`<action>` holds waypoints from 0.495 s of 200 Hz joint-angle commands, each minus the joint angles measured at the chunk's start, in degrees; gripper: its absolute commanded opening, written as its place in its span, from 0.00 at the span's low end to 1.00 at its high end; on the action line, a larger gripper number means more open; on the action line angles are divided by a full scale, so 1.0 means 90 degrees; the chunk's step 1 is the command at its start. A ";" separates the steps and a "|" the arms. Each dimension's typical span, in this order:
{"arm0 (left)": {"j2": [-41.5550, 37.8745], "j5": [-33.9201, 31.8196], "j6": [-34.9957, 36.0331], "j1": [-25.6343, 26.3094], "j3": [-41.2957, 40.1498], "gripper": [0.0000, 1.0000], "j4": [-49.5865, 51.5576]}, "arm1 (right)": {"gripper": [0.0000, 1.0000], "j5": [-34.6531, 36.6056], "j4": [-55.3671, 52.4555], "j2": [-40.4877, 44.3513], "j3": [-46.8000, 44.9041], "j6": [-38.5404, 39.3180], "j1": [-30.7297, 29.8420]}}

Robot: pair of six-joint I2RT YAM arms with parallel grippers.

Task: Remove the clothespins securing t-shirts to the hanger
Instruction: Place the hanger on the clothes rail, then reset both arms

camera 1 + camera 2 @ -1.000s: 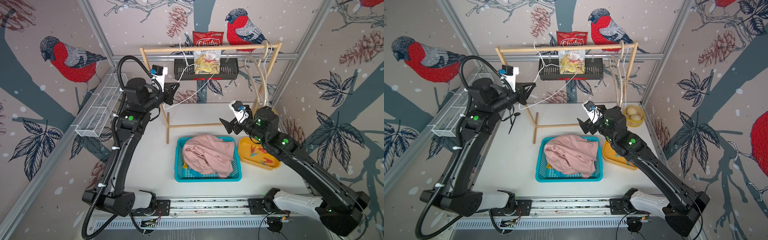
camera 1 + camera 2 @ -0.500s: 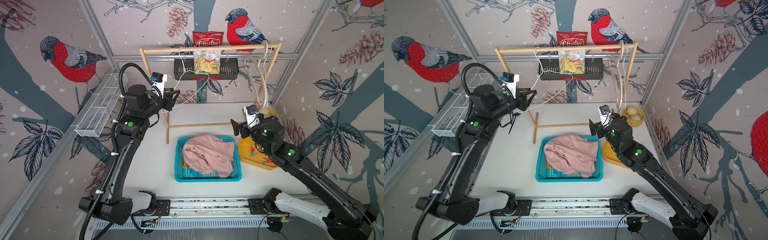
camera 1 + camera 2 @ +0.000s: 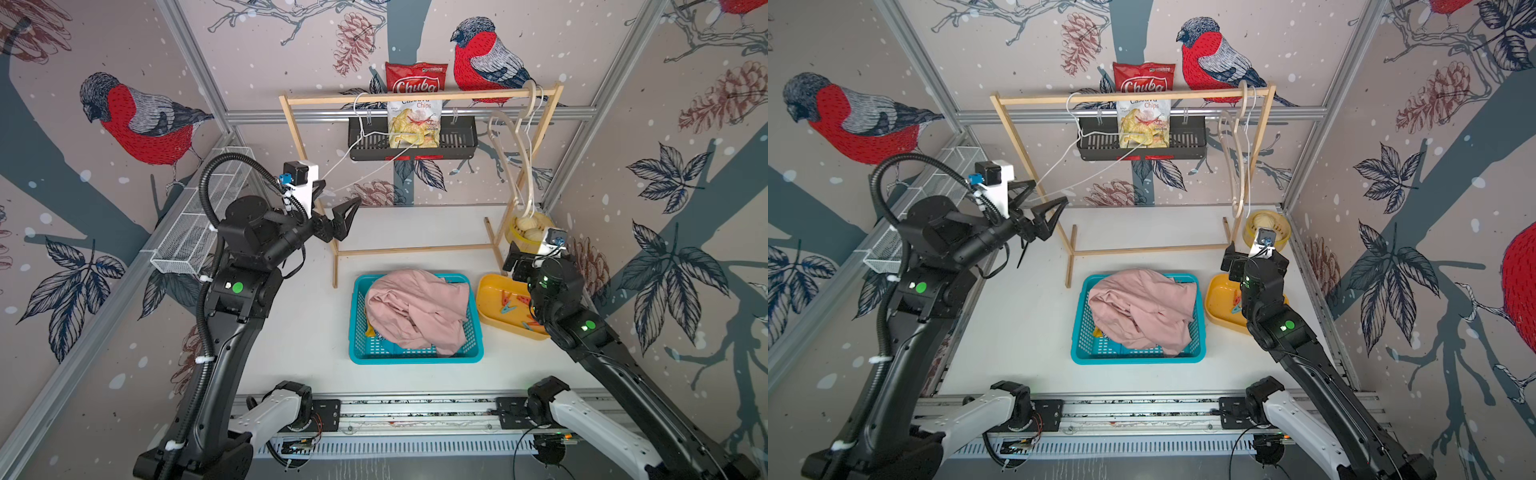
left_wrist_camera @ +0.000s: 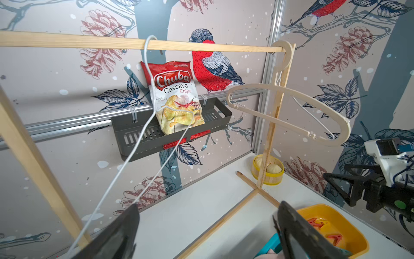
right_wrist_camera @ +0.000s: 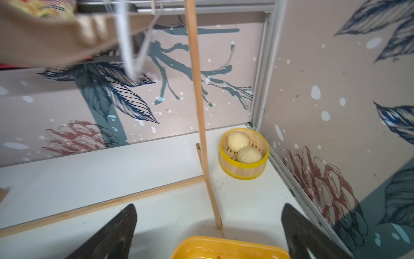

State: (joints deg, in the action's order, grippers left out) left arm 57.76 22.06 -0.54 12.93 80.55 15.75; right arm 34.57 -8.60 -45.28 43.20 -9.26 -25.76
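Note:
The pale pink t-shirt [image 3: 415, 309] lies crumpled in a teal basket [image 3: 473, 357], with a bit of yellow cloth [image 3: 370, 330] under it. Several red-pink and light blue clothespins [image 3: 509, 305] lie in a yellow tray [image 3: 488, 291]; the left wrist view shows these clothespins [image 4: 315, 222] too. A bare white wire hanger [image 3: 357, 137] hangs from the wooden rail [image 3: 415, 96], slanting toward my left gripper [image 3: 338, 195]. That left gripper [image 4: 208, 205] is open and holds nothing, and the hanger's wire [image 4: 125, 163] runs past the outside of one finger. Above the tray's far edge my right gripper [image 5: 208, 205] is open and holds nothing.
Bare beige hangers [image 3: 519, 166] hang at the rail's right end. A chips bag [image 3: 415, 112] sits in a black wall basket [image 3: 411, 143] behind the rack. A yellow steamer with buns [image 3: 530, 228] stands in the back right corner. A white wire shelf [image 3: 199, 220] is on the left wall.
My left gripper, shut on the white hanger's wire a second ago, has opened and let it go. My right arm has drawn back to the right, over the yellow tray.

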 commanded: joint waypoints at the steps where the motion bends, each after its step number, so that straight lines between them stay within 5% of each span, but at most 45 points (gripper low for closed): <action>1: -0.0547 -0.1042 0.0128 -0.0001 -0.0780 0.94 -0.0316 | 1.00 -0.0093 0.0525 -0.0082 -0.0403 -0.0212 0.0215; 34: -0.1463 -0.2364 -0.0107 -0.0028 -0.2931 0.92 -0.1405 | 1.00 0.0073 0.1673 -0.0227 -0.1307 -0.0181 0.0581; 72: -0.1341 -0.3568 0.0185 -0.0167 -0.4758 0.96 -0.2221 | 1.00 0.0050 0.3638 -0.0660 -0.2514 -0.0406 0.1061; 99: -0.1267 -0.4500 0.0293 -0.0316 -0.6392 0.97 -0.4335 | 1.00 -0.0009 0.4652 -0.1015 -0.2984 -0.0058 0.1173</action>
State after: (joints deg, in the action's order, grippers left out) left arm 46.00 -7.84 0.51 11.05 31.38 -2.79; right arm 34.37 18.76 -52.58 18.92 -11.86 -15.70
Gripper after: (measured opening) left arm 0.976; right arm 0.997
